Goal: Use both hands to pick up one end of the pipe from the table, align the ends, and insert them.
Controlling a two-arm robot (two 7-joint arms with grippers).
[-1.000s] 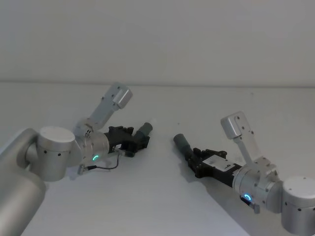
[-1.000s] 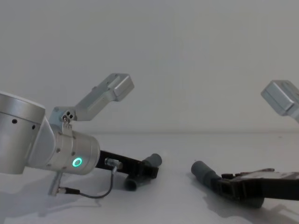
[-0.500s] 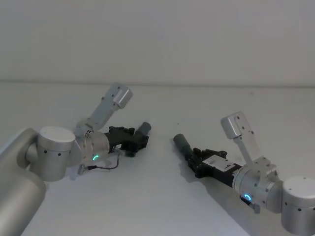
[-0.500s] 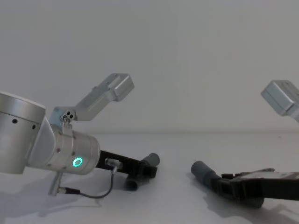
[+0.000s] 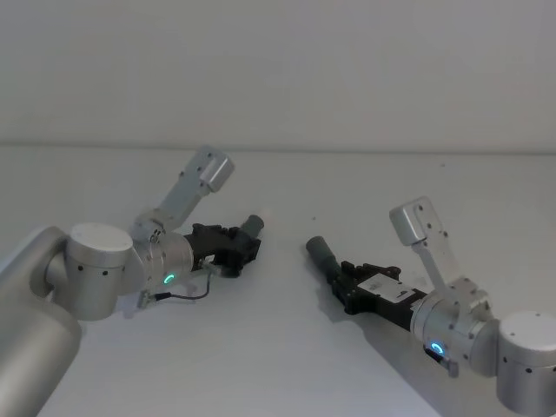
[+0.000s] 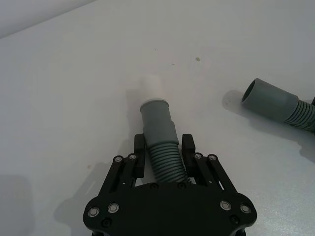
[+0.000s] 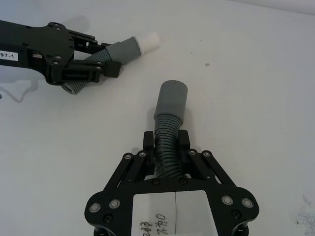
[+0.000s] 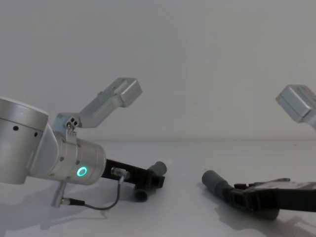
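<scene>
Two hose pieces (image 6: 158, 120) (image 7: 171, 103); two pincers (image 6: 164, 145) (image 7: 166, 140); one table (image 5: 278, 347).

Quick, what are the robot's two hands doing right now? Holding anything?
Left gripper: partly open, fingers loosely around the white-tipped hose at its ribbed part.
Right gripper: closed, fingers holding the other hose by its ribbed part.
</scene>
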